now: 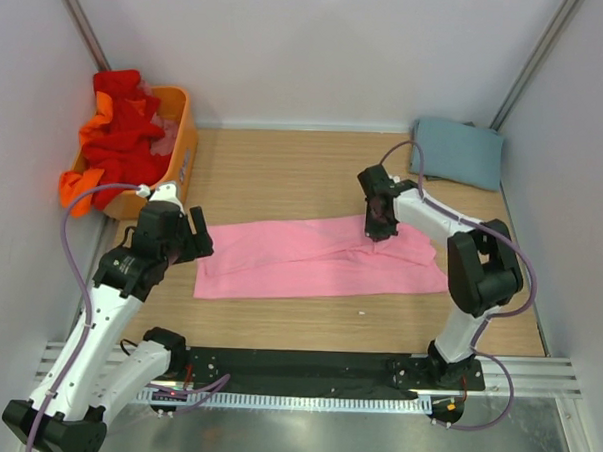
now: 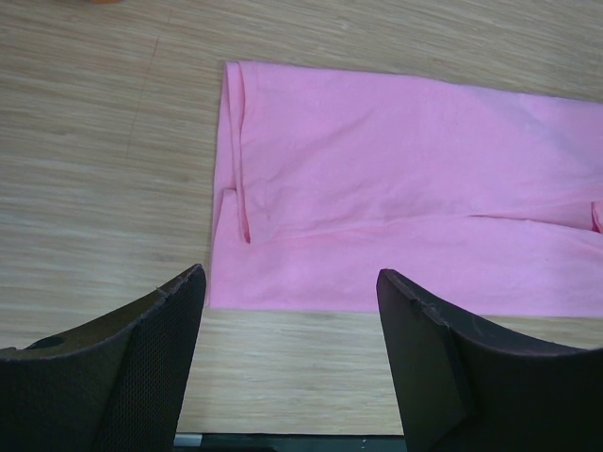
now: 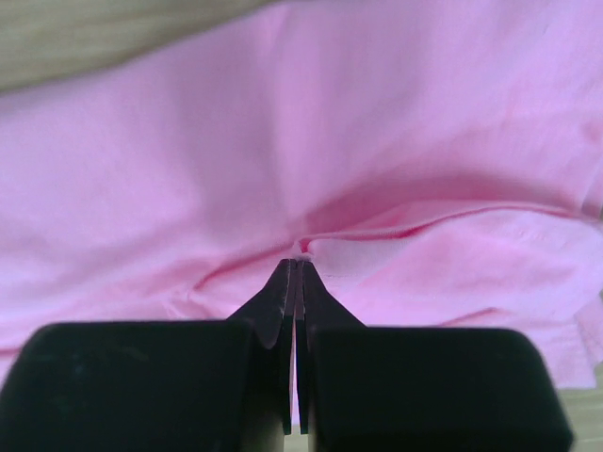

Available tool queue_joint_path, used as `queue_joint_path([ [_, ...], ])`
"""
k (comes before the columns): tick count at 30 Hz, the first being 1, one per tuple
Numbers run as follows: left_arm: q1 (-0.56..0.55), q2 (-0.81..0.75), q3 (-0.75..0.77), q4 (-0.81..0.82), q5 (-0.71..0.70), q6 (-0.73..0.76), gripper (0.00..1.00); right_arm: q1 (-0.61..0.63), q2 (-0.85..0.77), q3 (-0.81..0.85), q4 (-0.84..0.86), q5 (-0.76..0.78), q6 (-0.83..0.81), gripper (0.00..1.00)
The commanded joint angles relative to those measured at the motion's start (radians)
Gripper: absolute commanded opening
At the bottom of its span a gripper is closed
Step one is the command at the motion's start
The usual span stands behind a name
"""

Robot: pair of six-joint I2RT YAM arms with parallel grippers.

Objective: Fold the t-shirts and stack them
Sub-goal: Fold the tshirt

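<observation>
Two grippers were observed. Right gripper (image 3: 299,268) had its jaws pinched tight on a raised fold of the pink t-shirt (image 1: 320,259), which lay spread across the middle of the table (image 1: 284,175). Left gripper (image 2: 290,282) hung near the shirt's left end, jaws wide, holding nothing. Grey-blue t-shirt (image 1: 460,153) lay folded at the far right corner.

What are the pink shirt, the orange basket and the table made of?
Pink shirt: soft matte cloth, probably cotton knit; it creases and folds.
Orange basket: looks like plastic, with stiff smooth walls.
Table: wood-look top with visible grain, possibly laminate.
</observation>
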Motion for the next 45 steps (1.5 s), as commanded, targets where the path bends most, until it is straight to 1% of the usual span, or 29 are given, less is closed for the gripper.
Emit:
queue_joint_path([
  [1, -0.005, -0.014, -0.005, 0.021, 0.005, 0.003, 0.75, 0.053, -0.105, -0.08, 0.0, 0.014, 0.049, 0.01],
  [6, -0.003, -0.012, -0.008, 0.023, 0.008, 0.001, 0.75, 0.094, -0.176, -0.194, 0.015, 0.018, 0.084, 0.01],
  [11, -0.005, -0.004, -0.006, 0.023, 0.004, -0.001, 0.75, 0.136, -0.248, -0.274, 0.02, 0.027, 0.132, 0.01],
  [12, -0.003, -0.003, -0.008, 0.021, 0.002, -0.001, 0.75, 0.143, -0.272, -0.298, 0.02, 0.019, 0.138, 0.04],
  [14, -0.005, 0.002, -0.008, 0.021, 0.001, -0.002, 0.75, 0.163, -0.298, -0.317, 0.02, -0.001, 0.155, 0.12],
  [15, -0.003, 0.008, -0.006, 0.021, -0.002, -0.002, 0.75, 0.186, -0.324, -0.329, 0.017, -0.008, 0.162, 0.22],
  [16, -0.003, 0.009, -0.006, 0.02, -0.004, -0.002, 0.75, 0.197, -0.338, -0.334, 0.015, -0.016, 0.167, 0.4],
  [18, -0.003, 0.017, -0.003, 0.018, -0.012, -0.002, 0.75, 0.225, -0.374, -0.341, 0.0, -0.024, 0.182, 0.52],
  [19, -0.003, 0.025, -0.002, 0.015, -0.013, -0.002, 0.75, 0.241, -0.409, -0.34, -0.008, -0.024, 0.187, 0.61],
  [21, -0.003, 0.034, 0.0, 0.013, -0.021, -0.001, 0.75, 0.246, -0.449, -0.335, -0.032, -0.015, 0.189, 0.67],
  [22, -0.003, 0.045, 0.002, 0.012, -0.022, -0.002, 0.75, 0.246, -0.49, -0.329, -0.044, -0.001, 0.184, 0.68],
  [23, -0.003, 0.049, 0.003, 0.01, -0.024, -0.002, 0.75, 0.245, -0.504, -0.32, -0.052, 0.022, 0.178, 0.69],
  [24, -0.003, 0.054, 0.002, 0.01, -0.028, -0.004, 0.75, 0.245, -0.515, -0.299, -0.055, 0.08, 0.157, 0.71],
  [26, -0.002, 0.072, 0.009, 0.004, -0.038, -0.007, 0.74, 0.208, -0.521, -0.28, -0.049, 0.116, 0.124, 0.72],
  [27, -0.003, 0.077, 0.011, 0.001, -0.044, -0.007, 0.74, 0.176, -0.512, -0.268, -0.04, 0.113, 0.08, 0.71],
  [28, -0.003, 0.081, 0.009, -0.002, -0.047, -0.007, 0.74, 0.101, -0.484, -0.263, -0.019, 0.097, 0.06, 0.7],
  [29, -0.003, 0.083, 0.012, -0.005, -0.047, -0.008, 0.74, 0.056, -0.469, -0.258, -0.011, 0.068, 0.042, 0.69],
  [32, -0.002, 0.075, 0.005, -0.002, -0.05, -0.011, 0.73, -0.059, -0.4, -0.251, 0.046, 0.027, -0.021, 0.62],
  [33, -0.002, 0.074, 0.005, 0.0, -0.051, -0.011, 0.73, -0.077, -0.377, -0.249, 0.06, 0.021, -0.031, 0.58],
  [35, -0.002, 0.074, 0.002, 0.003, -0.05, -0.011, 0.74, -0.113, -0.336, -0.251, 0.098, -0.005, -0.057, 0.55],
  [36, -0.003, 0.077, 0.0, 0.003, -0.05, -0.011, 0.74, -0.117, -0.294, -0.252, 0.11, -0.016, -0.061, 0.53],
  [38, -0.002, 0.081, 0.002, 0.0, -0.051, -0.011, 0.73, -0.12, -0.274, -0.272, 0.119, -0.048, -0.058, 0.5],
  [39, -0.003, 0.088, 0.003, 0.0, -0.051, -0.013, 0.74, -0.12, -0.28, -0.289, 0.126, -0.058, -0.052, 0.48],
  [45, -0.002, 0.109, 0.006, 0.003, -0.045, -0.013, 0.74, -0.111, -0.393, -0.455, 0.14, -0.127, 0.011, 0.45],
])
